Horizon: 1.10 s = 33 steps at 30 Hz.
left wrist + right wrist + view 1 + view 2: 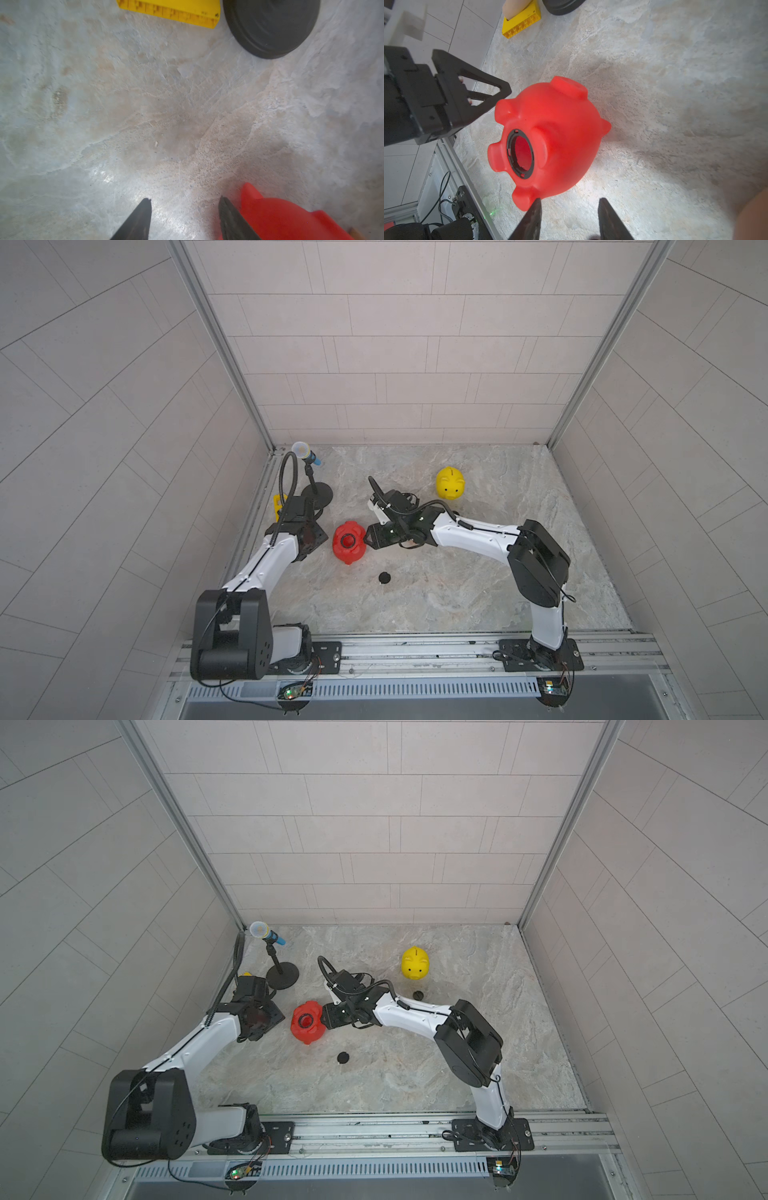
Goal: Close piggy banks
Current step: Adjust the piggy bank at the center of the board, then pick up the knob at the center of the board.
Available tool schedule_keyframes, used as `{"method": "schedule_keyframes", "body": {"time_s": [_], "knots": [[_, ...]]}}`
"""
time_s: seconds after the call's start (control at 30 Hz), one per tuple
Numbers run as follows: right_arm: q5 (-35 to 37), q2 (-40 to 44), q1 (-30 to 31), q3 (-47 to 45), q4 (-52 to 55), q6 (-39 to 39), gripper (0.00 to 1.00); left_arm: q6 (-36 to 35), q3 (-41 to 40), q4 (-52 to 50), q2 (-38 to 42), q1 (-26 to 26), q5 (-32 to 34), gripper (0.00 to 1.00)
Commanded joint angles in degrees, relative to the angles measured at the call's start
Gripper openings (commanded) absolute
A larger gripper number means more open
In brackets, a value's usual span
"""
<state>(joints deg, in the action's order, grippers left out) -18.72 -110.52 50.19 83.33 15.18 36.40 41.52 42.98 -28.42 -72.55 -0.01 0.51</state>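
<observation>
Far black plug (417, 995) in a top view only

Top views look down; close wrist views share red pig (560, 124).

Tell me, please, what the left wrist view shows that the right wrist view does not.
Only the left wrist view shows most of the black stand base. Only the right wrist view shows the red piggy bank with its open belly hole, and the right gripper, open. Both show the red piggy bank, the yellow toy and the table.
</observation>
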Motion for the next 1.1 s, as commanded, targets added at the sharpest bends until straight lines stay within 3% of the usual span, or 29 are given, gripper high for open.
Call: {"method": "schedule_keyframes", "body": {"time_s": [0.0,0.37,0.67,0.77,0.9,1.07], "knots": [[2.78,4.25,0.09,-0.53,2.32,-1.67,0.45,-0.3,2.1,-5.16,4.88,0.45,-1.47,0.58],[8.87,14.27,0.17,-5.64,16.0,-9.47,0.46,-8.85,4.28,-11.93,30.39,0.63,-10.25,0.63],[10.73,14.09,1.76,-6.68,27.85,-19.28,0.45,-16.85,7.59,-17.18,41.19,0.64,-11.25,0.63],[10.63,11.41,2.89,-4.58,30.73,-17.48,0.44,-16.47,5.81,-16.13,44.53,1.18,-7.5,0.63],[10.01,8.75,5.3,-4.61,29.24,-10.53,0.41,-15.64,4.25,-14.72,47.5,6.54,-11.52,0.64],[10.23,5.65,7.81,-3.22,25.51,-7.39,0.38,-15.06,4.11,-15.11,47.5,6.78,-11.23,0.64]]}}
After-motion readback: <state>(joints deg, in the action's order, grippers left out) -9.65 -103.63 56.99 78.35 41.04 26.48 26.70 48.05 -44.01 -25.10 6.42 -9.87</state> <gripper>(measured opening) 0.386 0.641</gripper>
